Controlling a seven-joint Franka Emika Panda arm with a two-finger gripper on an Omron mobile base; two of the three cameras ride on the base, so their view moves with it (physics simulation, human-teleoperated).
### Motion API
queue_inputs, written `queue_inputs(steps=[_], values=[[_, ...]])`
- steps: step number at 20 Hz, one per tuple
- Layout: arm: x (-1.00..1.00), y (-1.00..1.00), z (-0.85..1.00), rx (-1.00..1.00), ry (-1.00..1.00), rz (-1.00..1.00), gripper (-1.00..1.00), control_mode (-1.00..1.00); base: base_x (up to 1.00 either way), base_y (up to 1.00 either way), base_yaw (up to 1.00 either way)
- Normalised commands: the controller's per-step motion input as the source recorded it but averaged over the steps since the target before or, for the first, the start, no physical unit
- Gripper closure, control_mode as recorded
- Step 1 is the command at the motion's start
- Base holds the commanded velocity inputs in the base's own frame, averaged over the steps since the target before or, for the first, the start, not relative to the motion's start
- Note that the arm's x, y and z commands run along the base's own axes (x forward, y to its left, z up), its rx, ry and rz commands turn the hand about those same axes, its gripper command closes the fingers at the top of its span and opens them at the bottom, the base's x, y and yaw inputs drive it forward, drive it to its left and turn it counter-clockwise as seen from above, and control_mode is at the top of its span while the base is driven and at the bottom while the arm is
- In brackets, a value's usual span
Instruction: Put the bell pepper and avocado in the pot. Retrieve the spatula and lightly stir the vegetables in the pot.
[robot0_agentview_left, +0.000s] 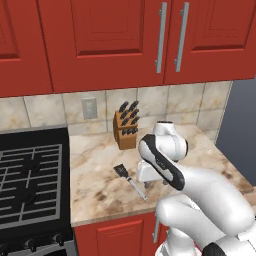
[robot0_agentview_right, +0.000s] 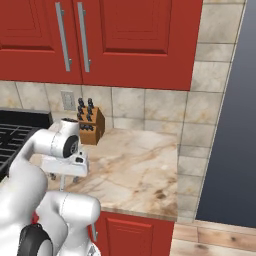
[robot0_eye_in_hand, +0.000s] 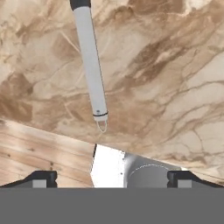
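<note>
We hold the gripper (robot0_eye_in_hand: 112, 177) wide open (nothing in it) above the spatula (robot0_eye_in_hand: 91, 65), whose handle lies ahead; we should centre, then descend.

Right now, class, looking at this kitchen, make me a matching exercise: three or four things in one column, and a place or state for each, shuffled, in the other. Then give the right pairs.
Things:
1. spatula
2. knife block
3. gripper
4. stove

Places or states:
A. upright against the backsplash
B. open, above the counter's front edge
C. lying flat on the counter
D. left of the counter, burners bare

Pairs: 1-C, 2-A, 3-B, 4-D
</note>
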Motion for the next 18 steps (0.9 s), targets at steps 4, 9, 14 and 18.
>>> queue_inputs(steps=[4,9,14,18], values=[[0.16,0.13,-0.39,-0.01,0.07,0.01,-1.0,-1.0,0.0,0.0,0.0],[0.05,0.01,-0.43,0.0,-0.18,0.0,-1.0,-1.0,0.0,0.0,0.0],[0.22,0.0,-0.12,-0.02,-0.2,0.0,-1.0,-1.0,0.0,0.0,0.0],[0.32,0.03,0.0,0.0,-0.1,0.0,-1.0,-1.0,0.0,0.0,0.0]])
